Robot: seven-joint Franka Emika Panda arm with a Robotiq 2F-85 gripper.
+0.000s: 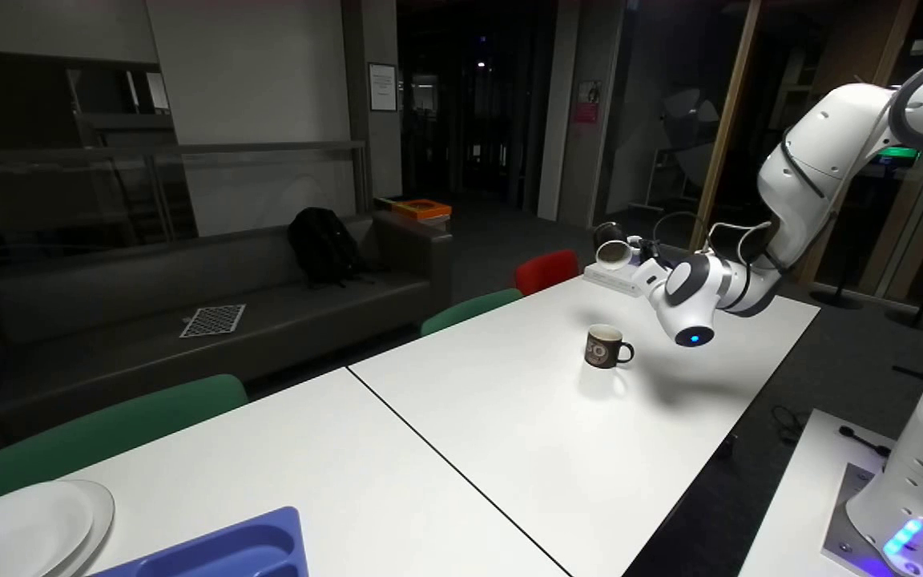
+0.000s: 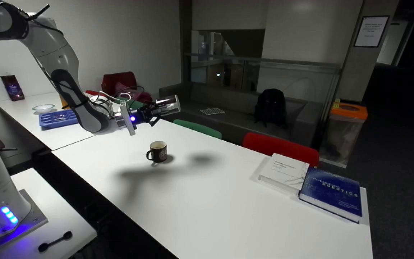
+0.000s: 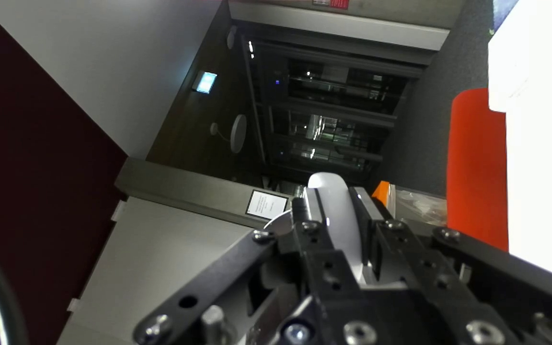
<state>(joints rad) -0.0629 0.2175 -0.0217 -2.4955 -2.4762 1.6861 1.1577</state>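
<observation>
Wrist view: fingers (image 3: 366, 211) clamped on pale cup (image 3: 337, 211). In both exterior views, cup hangs tilted above white counter (image 2: 210, 201); dark mug (image 2: 161, 154) stands upright on it, lower than cup.

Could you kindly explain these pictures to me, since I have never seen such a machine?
The machine is a robot arm ending in a pinching gripper. Two pictures come from cameras standing outside the robot; the third is from its wrist, looking along the gripper. The gripper is shut on what looks like a shiny cup, apparently by the handle, and holds it above the white tabletop. A dark mug stands upright there; a white book and a blue book lie toward one end, a blue tray and white plates toward the other.
</observation>
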